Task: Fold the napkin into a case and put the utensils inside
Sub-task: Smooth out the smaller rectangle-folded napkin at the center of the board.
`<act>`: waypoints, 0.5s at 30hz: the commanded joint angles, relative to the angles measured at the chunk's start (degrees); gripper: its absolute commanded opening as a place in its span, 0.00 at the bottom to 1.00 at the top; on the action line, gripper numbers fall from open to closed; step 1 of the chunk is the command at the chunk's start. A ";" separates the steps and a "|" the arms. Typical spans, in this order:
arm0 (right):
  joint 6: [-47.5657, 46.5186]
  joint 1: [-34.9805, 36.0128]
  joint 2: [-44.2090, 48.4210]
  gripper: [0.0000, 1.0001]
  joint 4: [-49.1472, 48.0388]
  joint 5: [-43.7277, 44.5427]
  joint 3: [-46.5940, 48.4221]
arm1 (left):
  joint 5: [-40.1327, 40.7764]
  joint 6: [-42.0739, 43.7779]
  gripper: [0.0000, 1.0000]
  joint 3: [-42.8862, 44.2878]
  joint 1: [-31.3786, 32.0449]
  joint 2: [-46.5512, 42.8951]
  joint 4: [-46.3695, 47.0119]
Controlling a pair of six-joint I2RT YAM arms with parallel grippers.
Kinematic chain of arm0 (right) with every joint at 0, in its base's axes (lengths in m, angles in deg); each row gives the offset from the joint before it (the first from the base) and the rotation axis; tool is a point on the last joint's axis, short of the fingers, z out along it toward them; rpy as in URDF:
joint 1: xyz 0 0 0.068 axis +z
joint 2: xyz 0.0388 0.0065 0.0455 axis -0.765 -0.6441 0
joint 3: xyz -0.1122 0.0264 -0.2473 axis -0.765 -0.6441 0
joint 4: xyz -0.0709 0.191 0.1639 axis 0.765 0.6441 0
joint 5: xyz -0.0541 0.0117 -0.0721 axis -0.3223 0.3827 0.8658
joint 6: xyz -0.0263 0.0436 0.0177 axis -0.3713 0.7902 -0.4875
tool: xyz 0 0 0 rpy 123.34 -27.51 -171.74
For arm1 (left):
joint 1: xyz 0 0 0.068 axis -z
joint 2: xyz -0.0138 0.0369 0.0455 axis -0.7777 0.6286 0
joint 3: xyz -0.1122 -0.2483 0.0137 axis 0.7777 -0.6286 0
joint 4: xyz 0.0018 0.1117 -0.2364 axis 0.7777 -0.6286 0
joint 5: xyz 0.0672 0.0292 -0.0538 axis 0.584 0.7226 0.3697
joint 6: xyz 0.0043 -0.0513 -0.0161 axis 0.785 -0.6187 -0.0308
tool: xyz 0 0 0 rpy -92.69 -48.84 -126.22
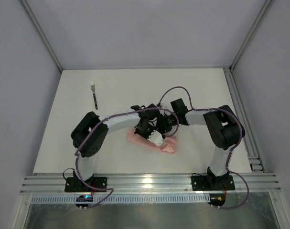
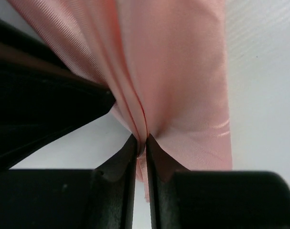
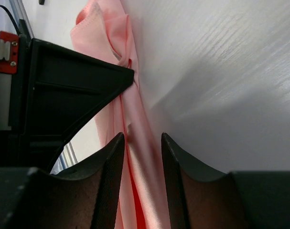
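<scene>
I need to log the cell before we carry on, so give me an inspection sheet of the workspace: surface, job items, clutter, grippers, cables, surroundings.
Surface: white table, no stains seen.
Job's things: pink napkin bunched into a narrow strip under both grippers; one black utensil lies apart from it at the far left; a second is not seen.
Clutter: nothing seen.
Grippers: left gripper pinches a fold of the napkin; right gripper is open, its fingers astride another fold.
Cables: purple cables run along both arms, one loop arching beyond the grippers.
Surroundings: grey walls; aluminium rails along the near edge.
</scene>
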 commanded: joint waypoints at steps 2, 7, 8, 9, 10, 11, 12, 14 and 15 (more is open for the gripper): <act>0.55 2.07 3.48 0.41 -8.46 -1.84 -3.59 | -6.54 -8.84 0.14 1.71 -1.39 2.18 -0.35; 0.20 5.06 2.70 0.42 -8.48 2.72 -3.42 | -5.22 -14.02 0.14 1.54 -1.66 2.97 1.68; 0.11 5.15 2.26 0.42 -8.39 2.90 -3.42 | -4.61 -14.73 0.14 1.54 -1.66 3.06 1.68; 0.02 5.06 2.17 0.42 -8.47 3.25 -3.51 | -4.34 -15.35 0.13 1.62 -1.66 3.41 1.85; -0.15 5.15 2.17 0.42 -8.48 3.78 -3.60 | -3.99 -16.23 0.13 1.54 -1.66 3.50 2.12; -0.16 5.15 2.25 0.42 -8.30 3.78 -3.60 | -3.38 -16.76 0.12 1.28 -1.66 3.50 2.55; -0.16 5.15 2.34 0.42 -8.04 4.05 -2.99 | -3.37 -17.20 0.11 1.10 -1.66 3.32 3.17; -1.30 5.06 3.04 0.42 -6.37 7.54 -2.20 | -3.64 -17.11 0.11 0.48 -1.66 2.97 3.52; -1.30 4.71 3.92 0.42 -5.84 9.04 -1.50 | -3.81 -16.85 0.11 0.22 -1.66 2.71 3.70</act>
